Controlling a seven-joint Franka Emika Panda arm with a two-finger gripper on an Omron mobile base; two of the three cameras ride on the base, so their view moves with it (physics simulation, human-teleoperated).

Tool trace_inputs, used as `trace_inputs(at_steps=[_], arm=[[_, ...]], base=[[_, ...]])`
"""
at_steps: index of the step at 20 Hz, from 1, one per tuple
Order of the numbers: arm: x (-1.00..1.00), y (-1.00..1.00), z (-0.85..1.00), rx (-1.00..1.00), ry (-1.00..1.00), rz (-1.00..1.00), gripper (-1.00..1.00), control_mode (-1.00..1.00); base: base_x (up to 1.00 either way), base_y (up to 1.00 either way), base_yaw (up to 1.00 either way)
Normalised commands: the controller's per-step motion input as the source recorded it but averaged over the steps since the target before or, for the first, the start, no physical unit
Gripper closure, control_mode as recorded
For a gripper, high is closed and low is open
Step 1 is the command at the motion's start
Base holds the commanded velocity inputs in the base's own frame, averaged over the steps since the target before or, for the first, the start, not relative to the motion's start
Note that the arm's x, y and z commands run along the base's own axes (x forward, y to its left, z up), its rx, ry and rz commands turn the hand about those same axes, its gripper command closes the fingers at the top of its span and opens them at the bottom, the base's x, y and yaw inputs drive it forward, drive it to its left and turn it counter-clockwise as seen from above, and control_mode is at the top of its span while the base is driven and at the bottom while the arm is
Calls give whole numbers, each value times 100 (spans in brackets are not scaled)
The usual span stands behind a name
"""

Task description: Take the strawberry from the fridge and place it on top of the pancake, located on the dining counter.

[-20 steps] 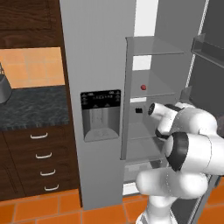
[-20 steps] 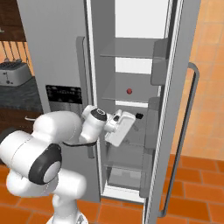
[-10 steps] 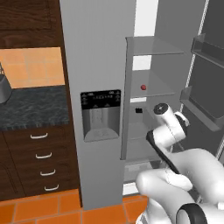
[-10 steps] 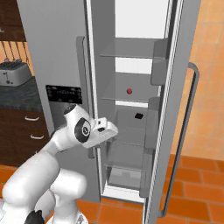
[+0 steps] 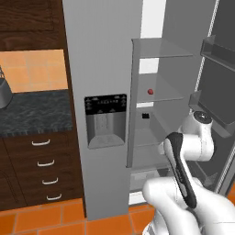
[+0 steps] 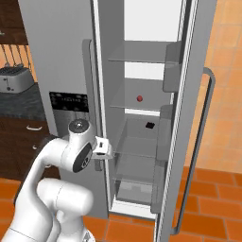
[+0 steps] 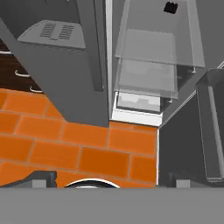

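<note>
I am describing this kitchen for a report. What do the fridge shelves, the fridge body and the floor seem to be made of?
The fridge shelves look like clear glass: the back wall shows through them. The fridge body looks like matte grey metal, though painted plastic is possible. The floor looks like orange tile, with pale grout lines between rectangular pieces.

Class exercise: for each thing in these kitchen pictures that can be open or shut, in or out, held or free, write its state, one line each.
fridge: right door open, left door shut.
strawberry: resting on a glass shelf inside the fridge, not held.
gripper: open, empty, pointing down at the floor in front of the fridge.
drawers: all shut.
</note>
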Motion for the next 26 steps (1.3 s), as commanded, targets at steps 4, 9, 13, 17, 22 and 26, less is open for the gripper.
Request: trace_inputs(at_steps=[4, 9, 13, 17, 22, 26], arm=[[-51, 57, 69, 18, 6, -19, -100, -100], [-9, 21, 27, -6, 13, -24, -100, -100], [-40, 0, 0, -6, 0, -19, -100, -100], [-44, 0, -17, 3, -1, 1, -100, -100], [-49, 0, -5, -1, -2, 5, -100, -100], [-4, 0, 0, 0, 0, 1, -100, -100]], base=[[0, 0, 0], [0, 0, 0], [0, 0, 0], [0, 0, 0], [0, 0, 0], [0, 0, 0]])
